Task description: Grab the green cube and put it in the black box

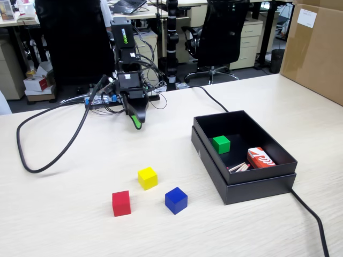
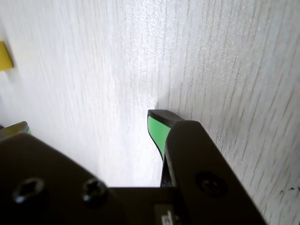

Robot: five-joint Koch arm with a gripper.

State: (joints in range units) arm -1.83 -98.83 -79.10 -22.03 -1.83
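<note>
Nearest in the fixed view, three loose cubes sit on the pale wood-grain tabletop (image 1: 64, 225): a red cube (image 1: 121, 203) at the left, a blue cube (image 1: 176, 200) to its right, and a yellow cube (image 1: 147, 178) just behind and between them, none touching another. To their right stands the black box (image 1: 252, 187), open-topped with a stepped rim; a black cable (image 1: 311, 214) runs off from its near right corner. The green cube (image 1: 221, 144) rests on the floor of the box toward its left wall, apart from a red and white packet (image 1: 261, 158) and some thin sticks lying at the near right part of the box. Farther back, the arm is folded low over the tabletop with the tool (image 1: 137, 121) pointing down, its green tip close above the surface and well apart from the box and all cubes. In the wrist view the tool (image 2: 89, 123) holds nothing; one green-faced jaw shows at centre and another green edge at the far left, with bare tabletop between them, so the jaws stand apart. A yellow edge shows at that view's left border. Behind the arm stand office chairs, and a big brown cardboard box (image 1: 316, 48) sits at the far right.
</note>
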